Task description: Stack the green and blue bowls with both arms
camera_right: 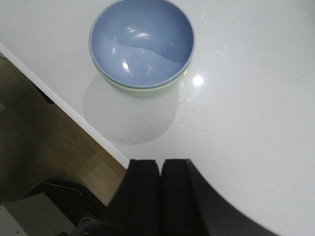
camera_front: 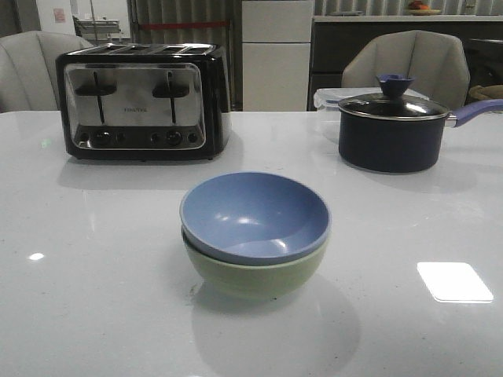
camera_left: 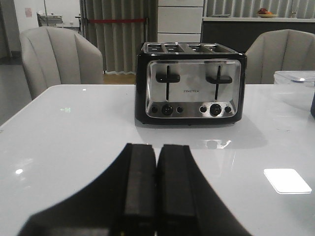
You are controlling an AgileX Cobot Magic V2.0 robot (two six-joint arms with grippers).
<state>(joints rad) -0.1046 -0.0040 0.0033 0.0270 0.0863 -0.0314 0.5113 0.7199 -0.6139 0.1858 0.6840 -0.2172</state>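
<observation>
- I see the blue bowl [camera_front: 253,214] nested inside the green bowl [camera_front: 255,275], the pair in front of the toaster [camera_front: 141,100] and nearer to me than it, on the white table [camera_front: 94,298].
- By my reading the stack is already made; the step in hand is only to keep both arms clear and leave it be.
- The blue bowl seems to sit a little tilted in the green one, its rim higher on the side away from the saucepan [camera_front: 389,129]. I would not nudge it unless it must sit flush; if so, a light press on the high rim, straight down, should do.
- The left gripper [camera_left: 156,189] has its jaws pressed together with nothing between them, and it faces the toaster, well back from it.
- The right gripper [camera_right: 160,189] is likewise clenched on nothing, hanging over the table edge, well apart from the bowls.
- To do this well I would hold both arms away from the stack and avoid any sweep past the bowls, since they look light and could slide on the glossy top.
- Count: one blue bowl, one green bowl, one toaster, one lidded saucepan, two grippers.
</observation>
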